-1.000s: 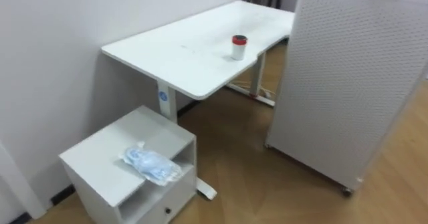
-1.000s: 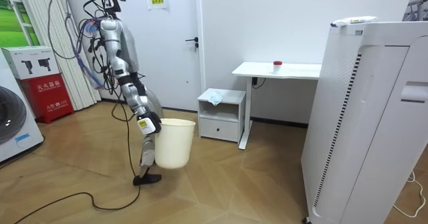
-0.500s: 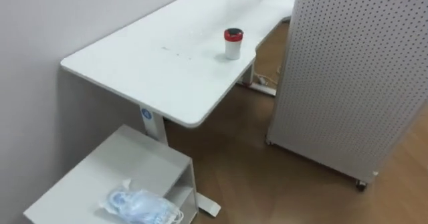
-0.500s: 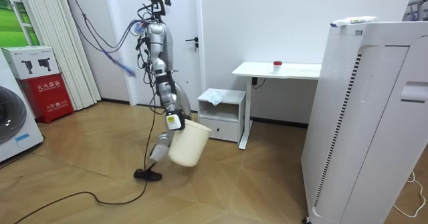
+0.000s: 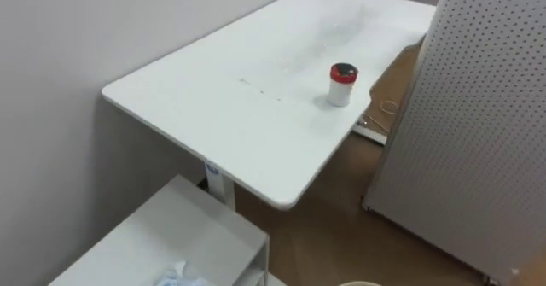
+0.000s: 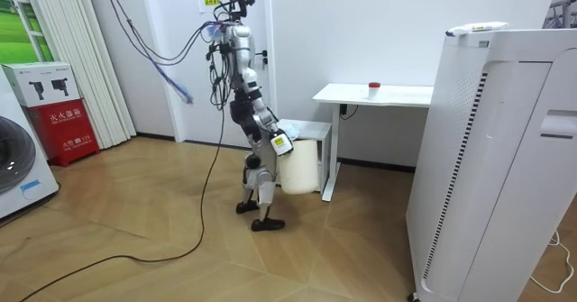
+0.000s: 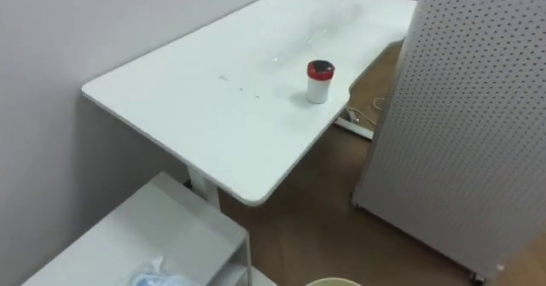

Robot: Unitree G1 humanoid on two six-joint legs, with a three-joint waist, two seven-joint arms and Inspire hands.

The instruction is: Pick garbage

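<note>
Garbage [image 7: 152,277], a crumpled pale wad, lies beside the white desk [image 7: 213,98] on top of the low white cabinet [image 7: 145,226], robot standing at the cabinet, cream bin [image 6: 302,163] at its right hand [image 6: 280,143], grip can't tell, red-lidded cup [image 7: 318,81] on the desk.

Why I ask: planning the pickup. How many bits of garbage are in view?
2: a red-lidded cup on the desk, and a crumpled plastic wad on the low cabinet beside it. More may lie hidden inside the cabinet.
</note>
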